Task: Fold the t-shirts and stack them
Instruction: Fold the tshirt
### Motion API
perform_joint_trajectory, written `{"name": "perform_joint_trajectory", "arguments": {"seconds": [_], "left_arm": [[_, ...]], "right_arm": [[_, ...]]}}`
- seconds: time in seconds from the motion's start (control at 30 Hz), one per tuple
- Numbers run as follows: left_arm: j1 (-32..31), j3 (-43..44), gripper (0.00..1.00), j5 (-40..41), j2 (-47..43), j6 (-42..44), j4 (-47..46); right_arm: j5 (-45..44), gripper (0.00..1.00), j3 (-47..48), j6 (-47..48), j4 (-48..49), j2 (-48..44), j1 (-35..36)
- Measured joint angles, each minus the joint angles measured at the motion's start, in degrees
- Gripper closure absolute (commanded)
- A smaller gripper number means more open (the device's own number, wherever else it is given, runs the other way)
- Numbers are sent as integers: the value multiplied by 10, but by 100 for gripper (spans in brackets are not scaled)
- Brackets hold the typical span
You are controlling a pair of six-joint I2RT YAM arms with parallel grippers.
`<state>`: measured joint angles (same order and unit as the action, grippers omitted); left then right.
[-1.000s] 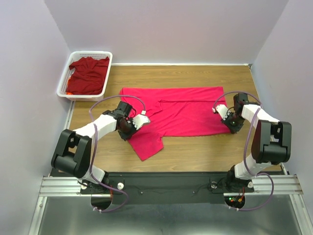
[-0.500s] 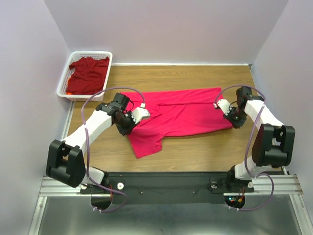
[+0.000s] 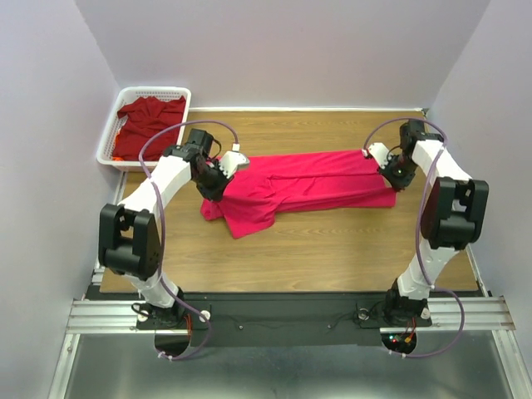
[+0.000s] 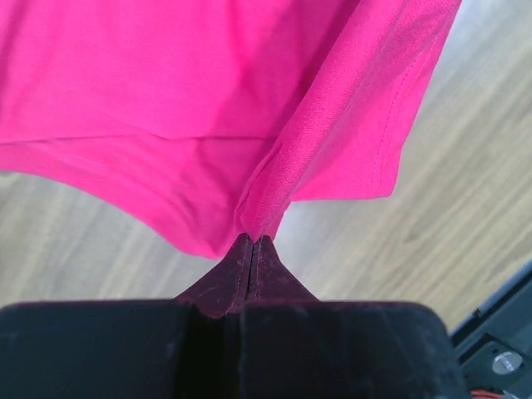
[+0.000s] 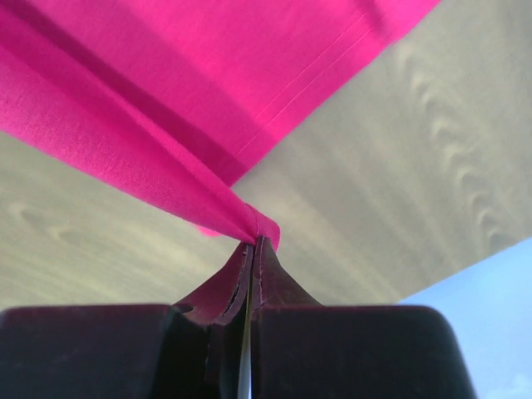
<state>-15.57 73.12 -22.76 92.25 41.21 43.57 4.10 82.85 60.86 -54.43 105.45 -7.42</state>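
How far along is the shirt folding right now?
Done: nothing folded flat or stacked yet. In hand: the left pincer and right pincer are each shut on an end of the pink t-shirt, which lies partly doubled lengthwise. Left: finishing its folds, then the maroon t-shirt bunched in the white basket, then stacking.

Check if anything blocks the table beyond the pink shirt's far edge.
Nothing visible does. The left gripper and right gripper pinch the pink t-shirt; the basket holding the maroon t-shirt sits aside, far left.

Pink-red tee (image 3: 316, 179), maroon tee (image 3: 150, 125), wht mesh basket (image 3: 106, 148), wood-grain tbl (image 3: 332, 249).
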Motion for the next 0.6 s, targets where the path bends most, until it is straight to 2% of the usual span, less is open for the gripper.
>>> {"name": "perform_joint_trajectory", "arguments": {"seconds": [0.53, 0.6], "left_arm": [[41, 136, 100, -16, 154, 8, -3], [46, 145, 100, -16, 170, 8, -5]], "right_arm": [[29, 98, 179, -16, -29, 148, 4], [31, 93, 191, -20, -31, 160, 6]]}}
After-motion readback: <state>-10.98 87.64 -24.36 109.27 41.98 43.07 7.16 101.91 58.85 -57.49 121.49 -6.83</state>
